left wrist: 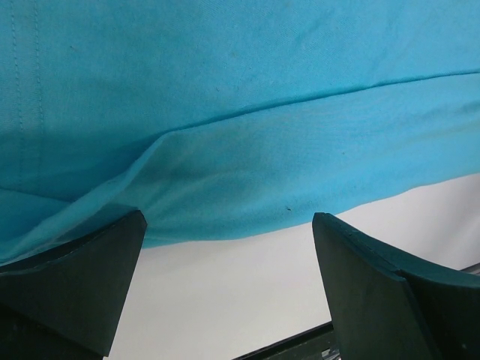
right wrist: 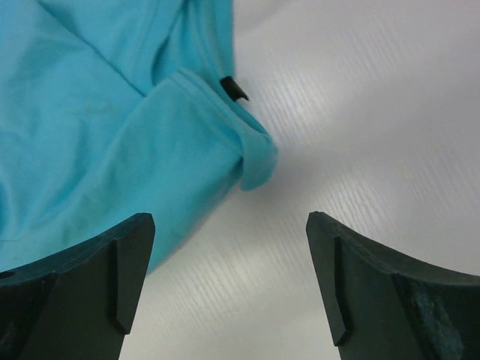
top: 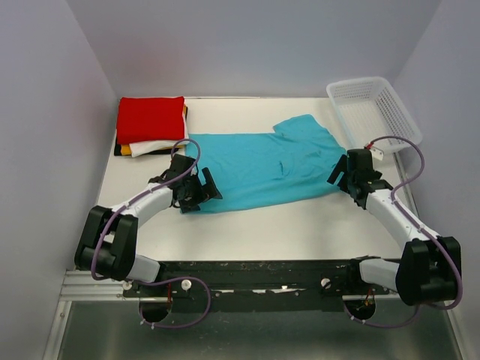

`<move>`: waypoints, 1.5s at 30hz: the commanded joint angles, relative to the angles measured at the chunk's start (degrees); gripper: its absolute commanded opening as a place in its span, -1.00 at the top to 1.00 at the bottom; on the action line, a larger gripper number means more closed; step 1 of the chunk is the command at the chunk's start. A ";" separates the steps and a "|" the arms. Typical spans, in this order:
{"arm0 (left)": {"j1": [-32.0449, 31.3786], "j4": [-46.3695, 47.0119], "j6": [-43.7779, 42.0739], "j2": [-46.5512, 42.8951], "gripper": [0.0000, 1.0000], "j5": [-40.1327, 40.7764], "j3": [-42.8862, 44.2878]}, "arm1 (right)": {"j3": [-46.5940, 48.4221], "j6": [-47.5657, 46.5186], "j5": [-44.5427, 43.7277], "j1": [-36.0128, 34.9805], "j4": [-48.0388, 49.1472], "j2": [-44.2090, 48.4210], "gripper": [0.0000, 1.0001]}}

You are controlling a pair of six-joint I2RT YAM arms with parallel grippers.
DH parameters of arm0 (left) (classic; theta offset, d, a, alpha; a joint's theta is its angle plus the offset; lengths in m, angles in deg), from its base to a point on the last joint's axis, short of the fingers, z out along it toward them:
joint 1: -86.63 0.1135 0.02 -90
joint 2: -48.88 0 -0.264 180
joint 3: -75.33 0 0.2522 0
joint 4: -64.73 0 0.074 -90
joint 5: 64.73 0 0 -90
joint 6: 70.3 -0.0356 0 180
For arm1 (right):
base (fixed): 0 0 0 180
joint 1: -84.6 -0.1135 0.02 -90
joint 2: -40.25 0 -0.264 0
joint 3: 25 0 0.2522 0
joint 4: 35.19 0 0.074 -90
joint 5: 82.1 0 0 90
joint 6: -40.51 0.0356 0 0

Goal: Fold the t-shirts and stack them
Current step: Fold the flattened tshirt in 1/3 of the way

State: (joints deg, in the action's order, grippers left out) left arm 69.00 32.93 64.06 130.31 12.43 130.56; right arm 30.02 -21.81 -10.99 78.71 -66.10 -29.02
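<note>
The turquoise t-shirt lay flat across the middle of the worktop, stretched between the 2 end effectors, neither of which held it. In the left wrist view a straight crease ran across the cloth with a second layer below it. From that I judged 1 lengthwise fold was in and the shirt lay free, ready for a grip for the next fold.

The left end effector stood wide and empty, low at the shirt's near edge. Cloth lay just ahead of both fingers and reached the tip of the left-hand one, with bare worktop beneath the gap. The right end effector was equally wide and empty. A rolled corner of the shirt and its small black tag lay just ahead and to its left, apart from the fingers, with bare worktop ahead and to its right.

The folded stack, red on top of white, yellow-orange and black, sat beyond the left end effector, close to the shirt's end; whether they touched I could not tell. That spot looked chosen to give the finished shirt a short carry. The white mesh basket lay beyond the right end effector, off the shirt.

A broad bare strip gave open room on the near side of both end effectors. Walls closed in beyond and on the flanks, so folds toward the middle looked safest.
</note>
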 commanded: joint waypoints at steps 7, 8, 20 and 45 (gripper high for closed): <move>0.40 -3.93 -0.28 0.21 -0.97 1.95 -2.01 | -1.60 5.26 -12.25 0.27 0.31 -7.03 -0.39; 0.40 -3.93 -0.25 0.32 -0.97 1.96 -1.92 | -1.11 4.41 -10.86 0.26 0.56 -7.95 -0.32; 0.49 -3.89 -0.68 1.39 -0.97 1.74 -0.96 | 3.38 -6.03 -10.26 1.08 4.27 -15.80 -0.07; 1.01 -3.41 -0.71 1.97 -0.97 1.06 -0.76 | 5.49 -11.15 -16.74 1.14 6.68 -21.54 -0.17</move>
State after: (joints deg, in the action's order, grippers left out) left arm 69.44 31.99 64.11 130.55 12.17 130.78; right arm 33.71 -32.32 -16.00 79.45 -57.80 -49.66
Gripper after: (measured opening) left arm 0.983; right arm 0.591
